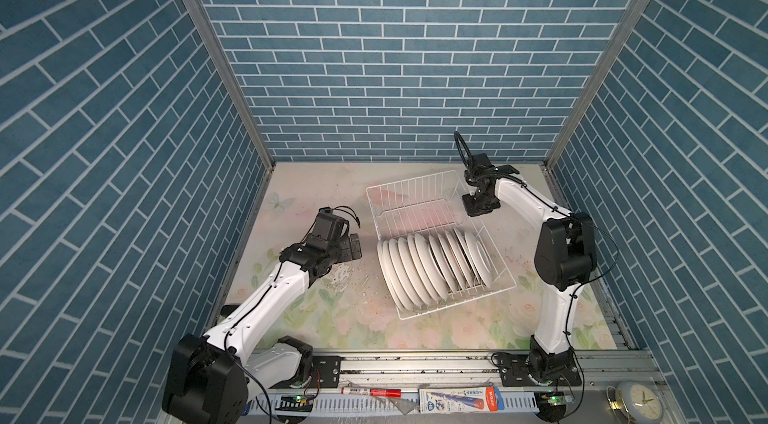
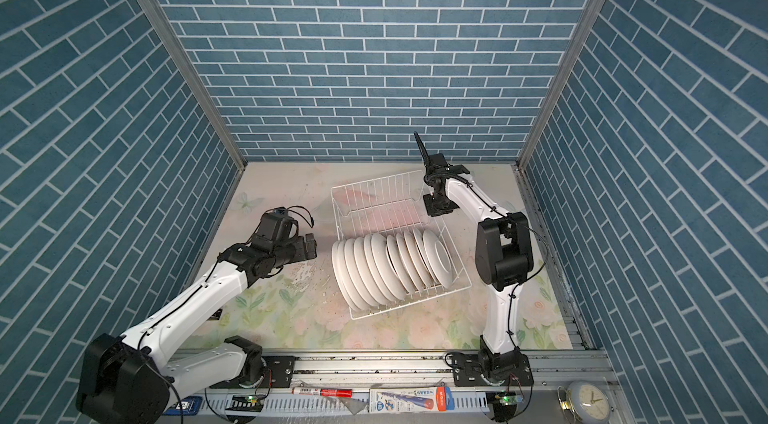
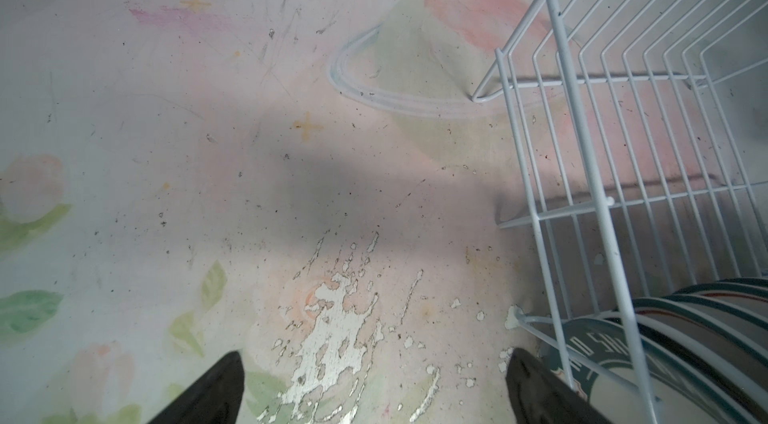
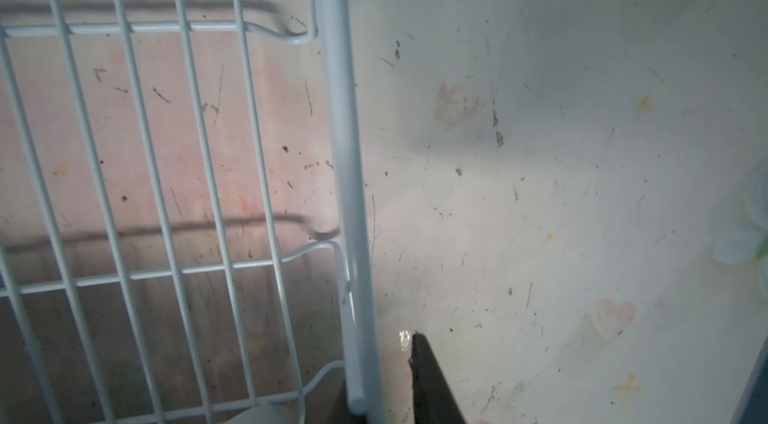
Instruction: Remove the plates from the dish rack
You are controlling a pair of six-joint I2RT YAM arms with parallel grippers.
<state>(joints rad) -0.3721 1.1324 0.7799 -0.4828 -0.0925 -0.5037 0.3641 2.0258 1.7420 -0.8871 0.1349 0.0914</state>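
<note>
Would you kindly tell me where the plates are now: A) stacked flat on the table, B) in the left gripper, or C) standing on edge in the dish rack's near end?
C: in both top views the plates stand on edge in a row at the near end of the dish rack.

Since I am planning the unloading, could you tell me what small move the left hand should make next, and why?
Probably ease the open left hand toward the nearest plate at the row's left end: it hangs beside the dish rack, empty, while the right hand straddles the rack's right rim.
</note>
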